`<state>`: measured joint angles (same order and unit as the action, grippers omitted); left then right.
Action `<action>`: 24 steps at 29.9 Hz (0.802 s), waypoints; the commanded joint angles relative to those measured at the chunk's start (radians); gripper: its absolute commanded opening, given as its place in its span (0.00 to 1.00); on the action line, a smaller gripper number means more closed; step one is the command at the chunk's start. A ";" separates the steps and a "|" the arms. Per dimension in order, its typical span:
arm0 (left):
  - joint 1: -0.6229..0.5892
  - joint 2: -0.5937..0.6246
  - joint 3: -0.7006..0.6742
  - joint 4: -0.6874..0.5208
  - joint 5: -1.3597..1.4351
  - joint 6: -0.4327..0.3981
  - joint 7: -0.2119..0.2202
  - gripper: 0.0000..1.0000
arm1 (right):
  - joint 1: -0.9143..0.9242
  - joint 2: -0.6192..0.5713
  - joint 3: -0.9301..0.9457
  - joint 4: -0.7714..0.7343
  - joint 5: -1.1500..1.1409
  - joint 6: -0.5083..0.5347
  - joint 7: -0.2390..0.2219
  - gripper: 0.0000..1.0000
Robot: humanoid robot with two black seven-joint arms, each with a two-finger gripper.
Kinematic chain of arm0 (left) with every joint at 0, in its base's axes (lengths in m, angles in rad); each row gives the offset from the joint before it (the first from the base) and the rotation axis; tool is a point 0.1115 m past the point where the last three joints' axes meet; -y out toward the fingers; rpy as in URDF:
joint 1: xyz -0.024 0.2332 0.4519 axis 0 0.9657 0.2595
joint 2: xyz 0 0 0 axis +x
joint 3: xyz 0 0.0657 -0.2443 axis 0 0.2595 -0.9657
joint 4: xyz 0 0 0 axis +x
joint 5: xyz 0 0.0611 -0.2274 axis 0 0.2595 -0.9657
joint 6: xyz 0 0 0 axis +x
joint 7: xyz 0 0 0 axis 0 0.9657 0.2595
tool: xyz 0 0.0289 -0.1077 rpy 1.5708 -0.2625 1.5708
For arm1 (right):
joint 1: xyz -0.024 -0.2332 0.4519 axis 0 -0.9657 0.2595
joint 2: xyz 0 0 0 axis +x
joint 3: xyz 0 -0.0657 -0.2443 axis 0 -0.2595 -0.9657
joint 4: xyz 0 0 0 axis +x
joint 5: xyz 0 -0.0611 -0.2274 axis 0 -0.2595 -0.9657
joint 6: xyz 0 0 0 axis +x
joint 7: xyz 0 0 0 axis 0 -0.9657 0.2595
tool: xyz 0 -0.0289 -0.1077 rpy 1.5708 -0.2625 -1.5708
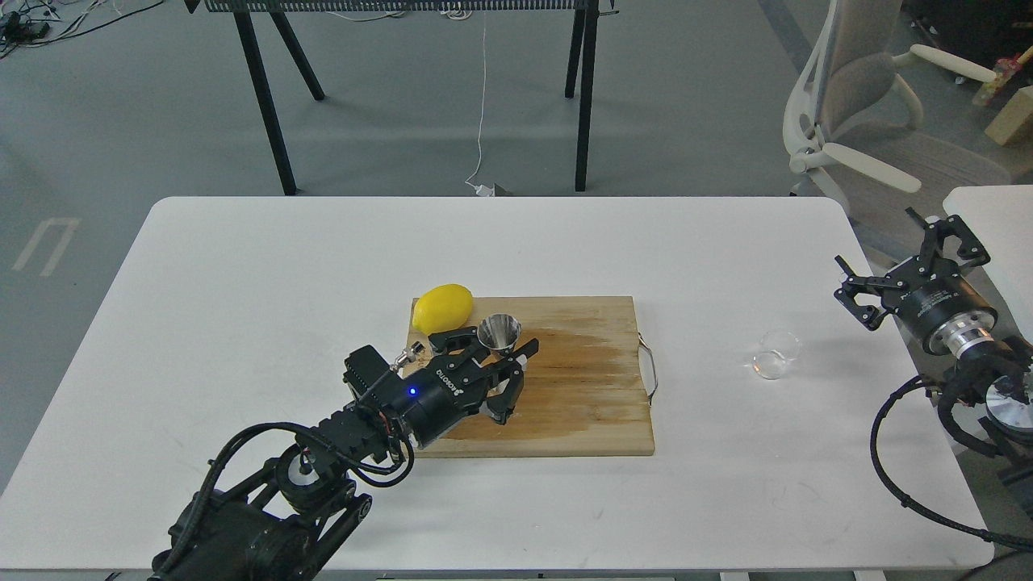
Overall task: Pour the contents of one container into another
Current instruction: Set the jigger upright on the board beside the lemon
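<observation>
Left claw [494, 355] reaches over the wooden board [581, 403], fingers partly open around the steel jigger [499, 332] but not visibly clamping it. The jigger stands upright near the board's back left corner, axis vertical, mouth up, just beside the lemon [442, 307]. Right claw [912, 270], well right of the board, is open and empty. The glass cup [775, 355] sits right of the board, standing upright, mouth up. Pouring looks not yet begun.
</observation>
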<state>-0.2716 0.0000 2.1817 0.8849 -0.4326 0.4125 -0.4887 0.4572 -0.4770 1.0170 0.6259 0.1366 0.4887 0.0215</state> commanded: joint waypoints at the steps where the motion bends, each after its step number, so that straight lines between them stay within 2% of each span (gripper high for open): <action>1: 0.000 0.000 0.000 0.000 0.000 -0.001 0.000 0.34 | 0.000 0.000 0.000 -0.002 0.000 0.000 0.000 1.00; 24: 0.000 0.000 0.000 -0.001 0.000 -0.001 0.000 0.40 | 0.000 0.002 0.002 -0.002 0.000 0.000 0.000 1.00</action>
<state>-0.2715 0.0000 2.1817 0.8835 -0.4329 0.4111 -0.4887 0.4572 -0.4755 1.0186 0.6243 0.1366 0.4887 0.0215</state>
